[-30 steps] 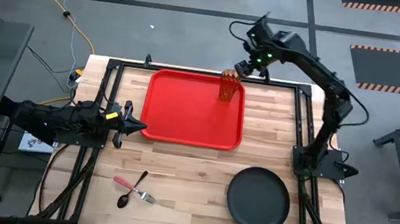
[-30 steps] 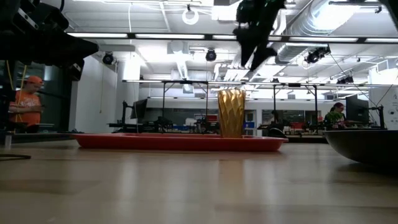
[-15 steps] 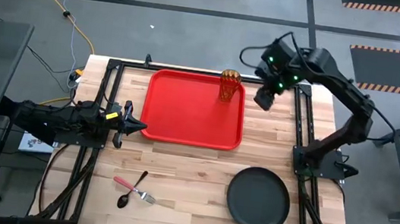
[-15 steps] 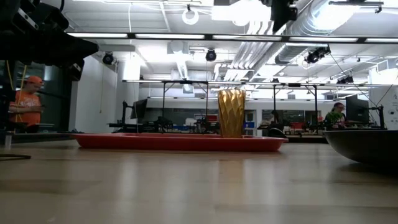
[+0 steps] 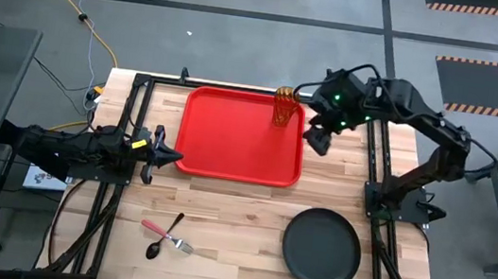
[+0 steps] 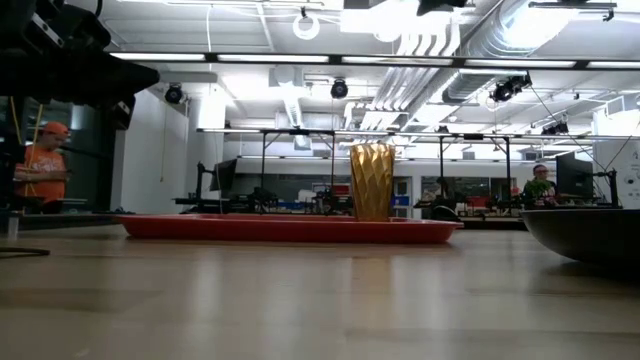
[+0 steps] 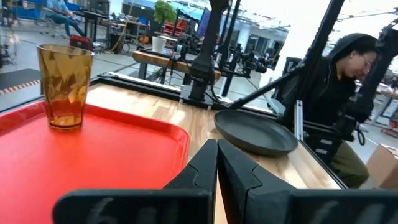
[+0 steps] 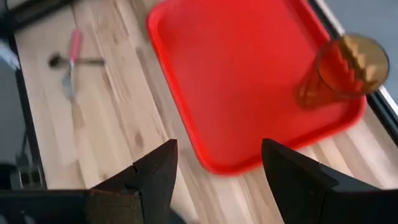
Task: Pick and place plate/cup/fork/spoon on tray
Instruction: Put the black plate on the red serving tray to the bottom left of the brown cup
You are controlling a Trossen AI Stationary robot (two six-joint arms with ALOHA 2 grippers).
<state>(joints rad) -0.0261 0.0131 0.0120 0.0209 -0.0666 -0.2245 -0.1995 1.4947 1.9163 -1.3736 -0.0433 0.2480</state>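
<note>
Plate (image 5: 321, 251) sits at the desk's (image 5: 240, 210) front right, spoon (image 5: 164, 234) and fork (image 5: 167, 235) crossed front left. Mid-desk, left claw (image 5: 171, 158) shut at the tray's (image 5: 240, 138) edge; right claw (image 5: 318, 138) spread, empty. Cup (image 5: 284, 108) upright in tray's far-right corner. Person (image 7: 339, 87) seated beyond.

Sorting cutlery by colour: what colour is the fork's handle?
Reddish-pink, on the fork; the high view shows it best.

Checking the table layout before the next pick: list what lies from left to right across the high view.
Left pincer → spoon → fork → tray → cup → right pincer → plate.
</note>
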